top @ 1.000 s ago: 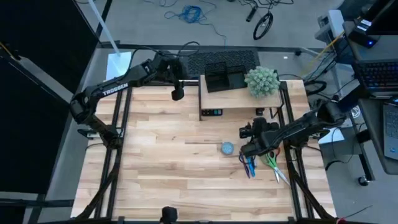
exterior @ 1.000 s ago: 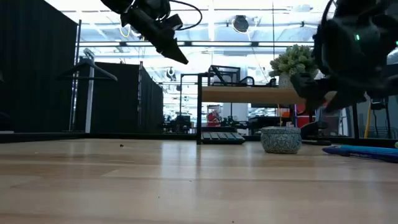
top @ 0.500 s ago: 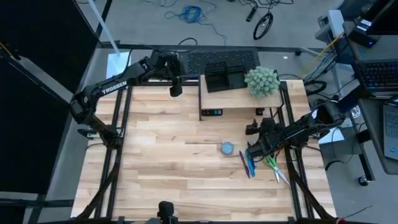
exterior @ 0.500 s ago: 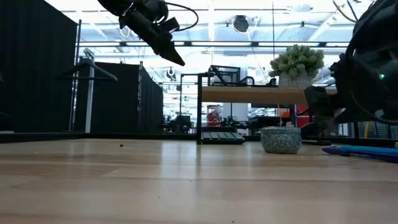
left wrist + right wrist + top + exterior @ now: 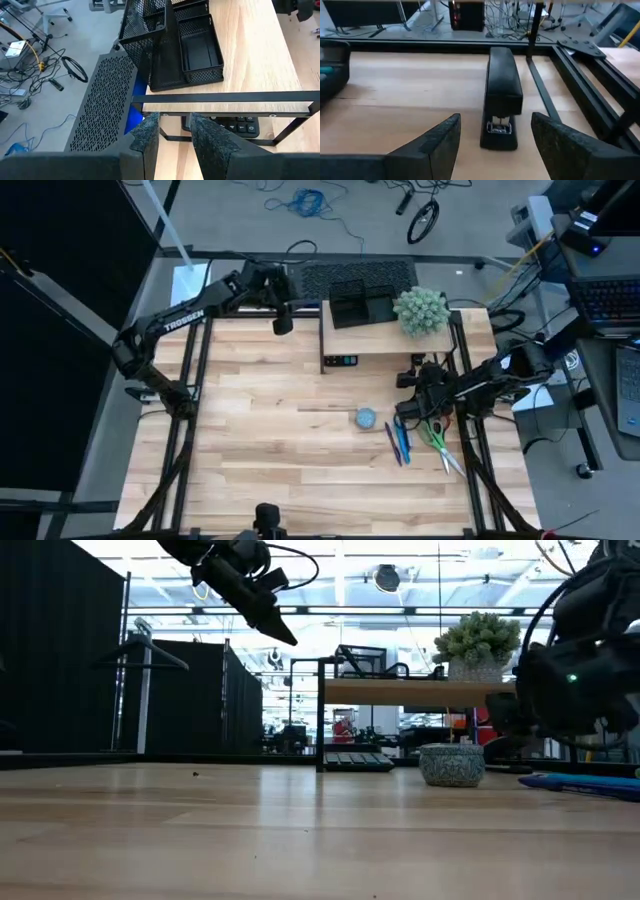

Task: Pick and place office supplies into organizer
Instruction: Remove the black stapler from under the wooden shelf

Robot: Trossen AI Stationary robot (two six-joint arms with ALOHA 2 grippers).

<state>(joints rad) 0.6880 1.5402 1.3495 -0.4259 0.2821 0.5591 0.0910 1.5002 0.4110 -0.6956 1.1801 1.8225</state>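
The wooden shelf riser [image 5: 385, 335] stands at the far middle of the table [image 5: 260, 450] and serves as the landmark here. On top of it sits the organizer [image 5: 362, 302], a black mesh tray with several compartments, all of which look empty in the left wrist view [image 5: 187, 42]; the fuzzy green plant ball [image 5: 421, 310] sits just beside it on the riser's right end. Under the riser lies the black calculator [image 5: 340, 361]. The left gripper [image 5: 284, 322] hangs in the air just off the riser's left end, above table level, its fingers [image 5: 147, 135] set narrowly apart and holding nothing; its wrist camera looks across the riser's top at the organizer. The right gripper [image 5: 413, 408] is in front of the riser's right end, low over the table, with its fingers [image 5: 435, 145] spread wide and nothing between them; its wrist view shows a black stapler [image 5: 501, 97] lying on the wood straight ahead of the fingers. The office supplies lie on the table in front of the riser's right half: the round blue-grey pot [image 5: 365, 418] nearest the middle, the slim blue and dark pens [image 5: 400, 444] just to its right, close under the right gripper, and the scissors [image 5: 441, 446] with red and green handles farther right, near the table's edge. In the low view the pot stands upright on the wood and the pens [image 5: 580, 782] lie beside it.
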